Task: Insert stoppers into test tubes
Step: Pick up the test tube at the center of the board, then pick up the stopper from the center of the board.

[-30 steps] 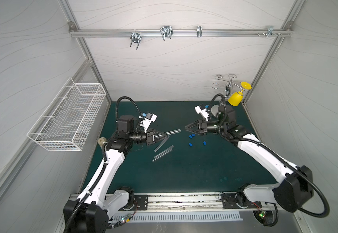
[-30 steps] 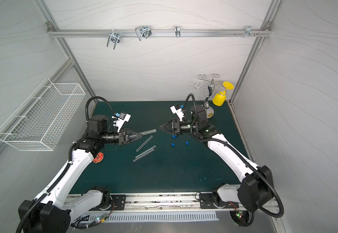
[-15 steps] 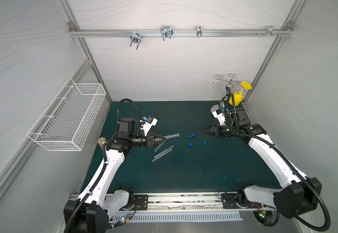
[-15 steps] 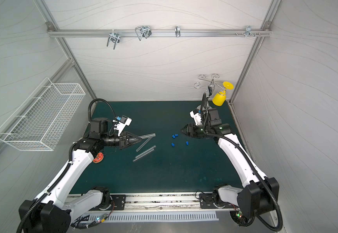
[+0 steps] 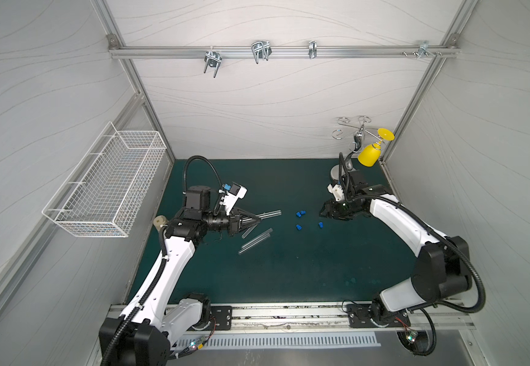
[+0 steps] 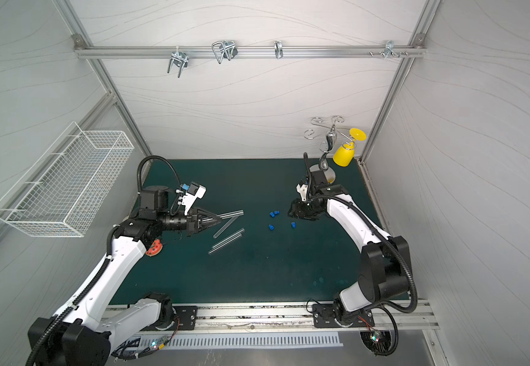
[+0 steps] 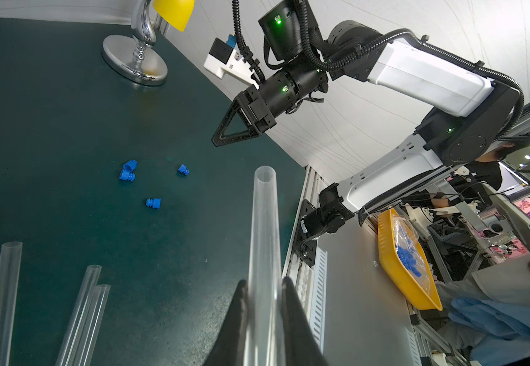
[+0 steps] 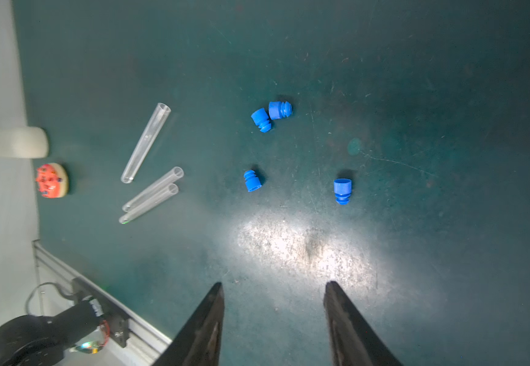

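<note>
My left gripper (image 5: 258, 218) (image 6: 218, 218) (image 7: 264, 285) is shut on one clear test tube (image 5: 270, 214) (image 7: 263, 228), held level above the mat with its open mouth toward the right arm. Three more test tubes (image 5: 255, 241) (image 8: 149, 196) lie on the green mat below it: one apart (image 8: 145, 142) and two side by side. Several blue stoppers (image 5: 298, 227) (image 6: 274, 214) (image 8: 252, 180) lie loose mid-mat, two of them touching (image 8: 270, 114). My right gripper (image 5: 322, 213) (image 6: 290, 213) (image 8: 273, 285) hangs open above the mat just right of the stopper (image 8: 342, 190) nearest to it, holding nothing.
A cream-capped bottle (image 8: 19, 142) and a small red-topped object (image 8: 51, 180) sit at the mat's left edge. A chrome stand (image 5: 357, 142) with a yellow cup (image 5: 368, 155) occupies the back right corner. A wire basket (image 5: 108, 180) hangs on the left wall.
The right arm has drawn back to the right from the middle and lowered its gripper beside the stoppers. The left gripper has sunk slightly, still holding the tube.
</note>
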`<state>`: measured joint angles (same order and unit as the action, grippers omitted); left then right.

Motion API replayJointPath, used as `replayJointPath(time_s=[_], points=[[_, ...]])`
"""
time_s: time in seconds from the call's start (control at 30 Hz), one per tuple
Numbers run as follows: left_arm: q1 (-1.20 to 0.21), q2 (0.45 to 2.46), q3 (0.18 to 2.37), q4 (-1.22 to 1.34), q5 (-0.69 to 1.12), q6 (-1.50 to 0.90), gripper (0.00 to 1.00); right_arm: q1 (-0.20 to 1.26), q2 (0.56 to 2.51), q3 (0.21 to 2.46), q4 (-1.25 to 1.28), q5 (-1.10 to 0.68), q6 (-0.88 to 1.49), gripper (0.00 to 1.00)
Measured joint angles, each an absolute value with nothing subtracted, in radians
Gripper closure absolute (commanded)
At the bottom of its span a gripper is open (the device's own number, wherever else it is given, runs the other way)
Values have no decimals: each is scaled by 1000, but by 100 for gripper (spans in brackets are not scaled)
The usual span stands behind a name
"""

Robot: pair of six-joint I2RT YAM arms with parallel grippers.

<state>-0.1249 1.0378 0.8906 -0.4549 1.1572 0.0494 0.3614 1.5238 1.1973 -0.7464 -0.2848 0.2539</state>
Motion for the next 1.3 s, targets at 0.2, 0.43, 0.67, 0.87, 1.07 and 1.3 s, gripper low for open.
replayJointPath(time_s=[0.2,0.43,0.67,0.87,1.07,1.3], points=[[-125,1035,889,-455,1151,49,94,475,1636,1274,-761,-226,216,48],[-125,1034,888,-455,1141,49,94,562,1748,1344,-797,-191,138,48],[-125,1033,888,-455,1140,49,94,626,1842,1425,-852,-105,43,47],[-125,1027,888,-454,1140,49,94,667,1915,1467,-874,-22,-22,47],[-125,1022,888,-454,1139,49,94,708,1930,1463,-854,30,-114,48],[-124,1022,888,-454,1137,49,95,711,1984,1489,-840,64,-154,52]])
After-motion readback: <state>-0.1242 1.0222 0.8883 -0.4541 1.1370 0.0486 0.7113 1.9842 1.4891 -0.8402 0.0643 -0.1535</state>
